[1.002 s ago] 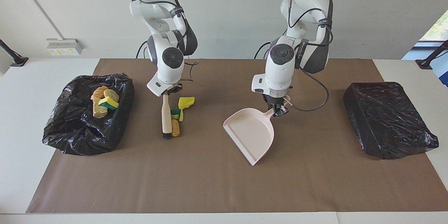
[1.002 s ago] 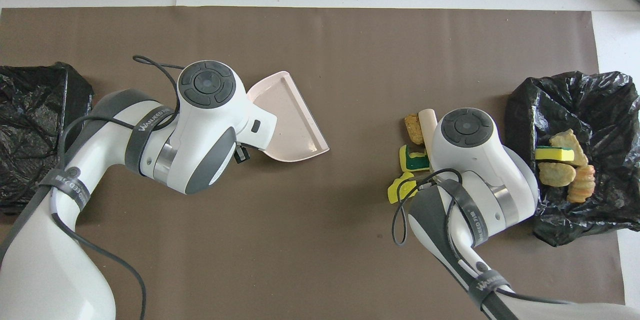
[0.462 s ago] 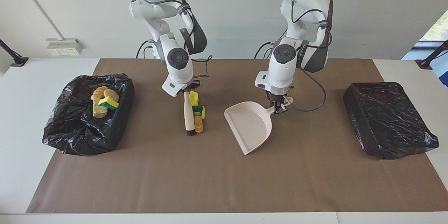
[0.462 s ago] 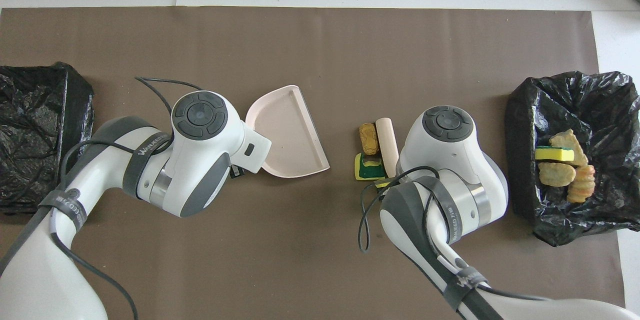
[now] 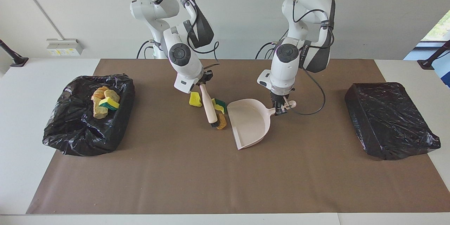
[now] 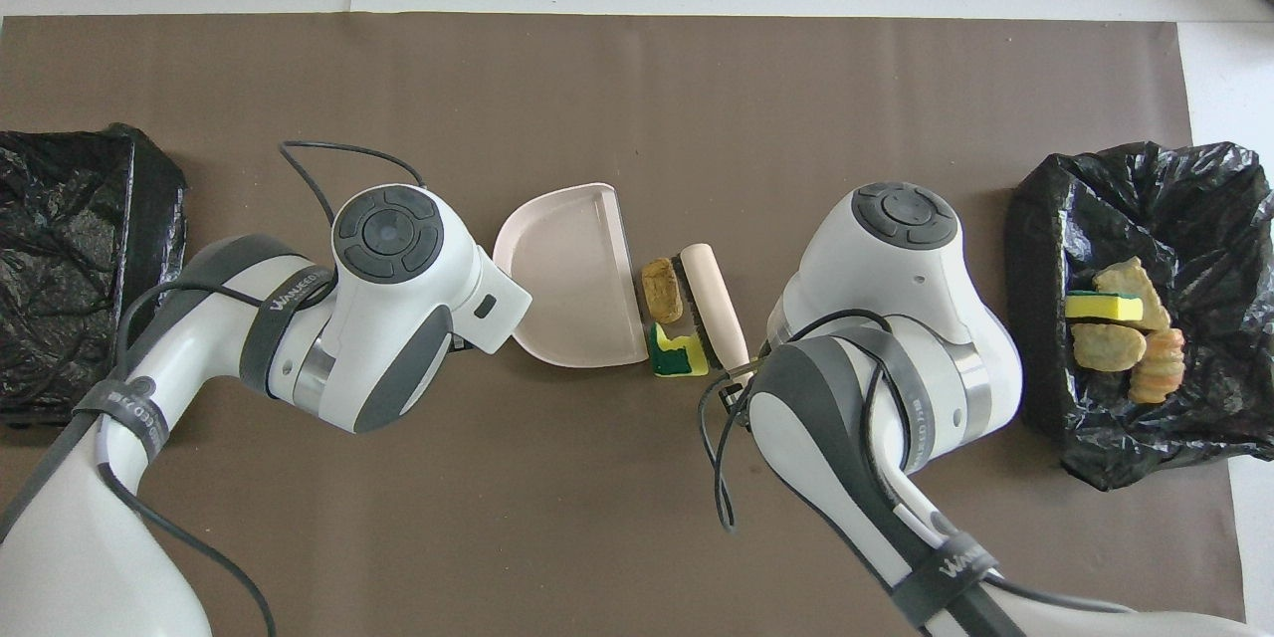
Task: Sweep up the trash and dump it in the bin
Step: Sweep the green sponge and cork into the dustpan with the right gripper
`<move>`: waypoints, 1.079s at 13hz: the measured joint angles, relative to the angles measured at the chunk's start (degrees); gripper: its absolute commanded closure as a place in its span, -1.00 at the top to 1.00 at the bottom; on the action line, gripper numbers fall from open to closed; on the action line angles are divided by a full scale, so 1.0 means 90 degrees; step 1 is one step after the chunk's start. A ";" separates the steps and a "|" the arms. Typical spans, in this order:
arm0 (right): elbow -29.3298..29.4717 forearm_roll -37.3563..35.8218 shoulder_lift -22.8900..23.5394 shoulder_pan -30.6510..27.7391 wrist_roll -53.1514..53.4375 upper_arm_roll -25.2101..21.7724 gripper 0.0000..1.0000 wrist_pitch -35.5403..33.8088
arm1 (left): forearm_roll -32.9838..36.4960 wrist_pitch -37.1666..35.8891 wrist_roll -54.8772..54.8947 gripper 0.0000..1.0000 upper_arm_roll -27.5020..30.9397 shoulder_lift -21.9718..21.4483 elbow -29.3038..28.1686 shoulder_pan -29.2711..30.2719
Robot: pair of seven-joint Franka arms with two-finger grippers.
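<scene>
Right gripper (image 5: 203,83) clamped on brush (image 5: 210,107); left gripper (image 5: 280,107) clamped on dustpan (image 5: 249,122) handle. 2 scraps (image 5: 221,121) at pan lip; 1 yellow scrap (image 5: 195,99) sits on the brush's bin side, so risks being missed.

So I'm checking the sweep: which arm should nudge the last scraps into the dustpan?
Right, probably: its claw holds the brush against the scraps at the dustpan mouth; the left claw only steadies the pan.

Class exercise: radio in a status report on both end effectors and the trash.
Right end effector shut on brush. Left end effector shut on dustpan. Two scraps at the pan's mouth, one yellow scrap stranded beside the brush. Nothing blocking.
</scene>
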 measured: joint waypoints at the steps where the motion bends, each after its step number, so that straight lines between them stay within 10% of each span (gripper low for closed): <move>1: 0.0031 0.0000 -0.0121 -0.0043 -0.0036 -0.0004 -1.00 -0.0121 | 0.0000 0.0063 0.0030 -1.00 0.0000 -0.0006 -0.0042 0.0010; 8: -0.0390 -0.1521 -0.0309 -0.0329 0.0443 -0.0035 -1.00 0.0094 | 0.0303 0.0241 0.0139 -1.00 -0.0057 -0.0170 -0.0381 0.0035; 14: -0.0624 -0.0472 0.0361 0.0781 0.1879 0.0012 -1.00 0.1079 | 0.0570 0.0248 0.0108 -1.00 -0.0116 -0.0532 -0.0873 -0.0229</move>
